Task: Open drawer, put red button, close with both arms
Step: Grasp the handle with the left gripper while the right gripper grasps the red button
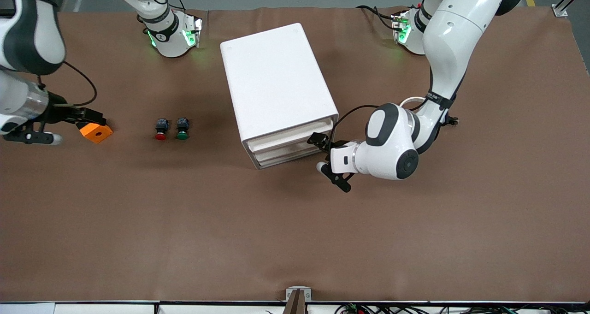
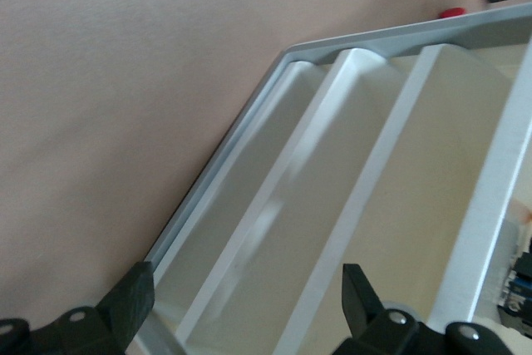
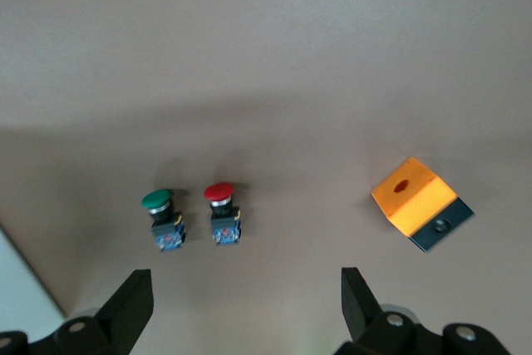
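The white cabinet [image 1: 276, 88] stands mid-table with its three drawers shut; the top drawer [image 1: 288, 130] faces the front camera. My left gripper [image 1: 319, 141] is open and empty, close to the drawer fronts at the corner toward the left arm's end; in the left wrist view [image 2: 245, 305] its fingers straddle the drawer fronts [image 2: 366, 197]. The red button [image 1: 160, 128] lies on the table toward the right arm's end, beside the green one. My right gripper [image 1: 91, 117] is open and empty over the table by the orange block; its wrist view [image 3: 247, 301] shows the red button [image 3: 221, 205].
A green-capped button [image 1: 182, 128] [image 3: 160, 214] lies next to the red one, on the cabinet's side. An orange square block [image 1: 96, 132] [image 3: 420, 201] lies just under my right gripper. The brown table [image 1: 295, 231] is bare nearer the front camera.
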`<state>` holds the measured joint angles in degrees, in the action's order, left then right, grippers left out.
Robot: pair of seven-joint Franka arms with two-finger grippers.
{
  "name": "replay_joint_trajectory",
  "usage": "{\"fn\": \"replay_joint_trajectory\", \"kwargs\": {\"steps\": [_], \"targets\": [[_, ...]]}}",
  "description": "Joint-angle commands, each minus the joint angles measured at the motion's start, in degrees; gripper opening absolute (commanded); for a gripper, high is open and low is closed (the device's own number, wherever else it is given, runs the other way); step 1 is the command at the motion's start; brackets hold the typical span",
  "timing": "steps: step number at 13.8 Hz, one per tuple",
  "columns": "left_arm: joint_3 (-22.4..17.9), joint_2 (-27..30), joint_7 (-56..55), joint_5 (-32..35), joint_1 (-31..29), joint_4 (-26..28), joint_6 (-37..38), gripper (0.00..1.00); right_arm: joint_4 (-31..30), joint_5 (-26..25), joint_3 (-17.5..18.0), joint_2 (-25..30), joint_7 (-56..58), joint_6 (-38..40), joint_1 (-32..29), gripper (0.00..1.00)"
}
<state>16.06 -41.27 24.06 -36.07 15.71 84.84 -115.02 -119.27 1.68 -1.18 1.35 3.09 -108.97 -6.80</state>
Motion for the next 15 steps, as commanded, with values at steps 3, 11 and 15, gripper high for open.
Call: {"fn": "replay_joint_trajectory", "kwargs": {"steps": [3, 11, 15], "targets": [[0.47, -2.5, 7.57, -6.46, -0.15, -0.91, 1.8, 1.0, -16.94, 4.28, 0.57, 4.19, 0.34, -16.95, 0.73, 1.0], [0.38, -4.25, 10.92, -10.16, -0.07, -0.47, 3.75, 0.9, -29.53, 4.91, 0.66, 0.94, -0.01, -37.72, 5.65, 1.0], [0.38, -5.04, 13.21, -10.25, 0.2, 0.32, 3.75, 0.78, -31.11, 5.0, 0.66, -3.53, -0.01, -43.86, 6.62, 1.0]]}}
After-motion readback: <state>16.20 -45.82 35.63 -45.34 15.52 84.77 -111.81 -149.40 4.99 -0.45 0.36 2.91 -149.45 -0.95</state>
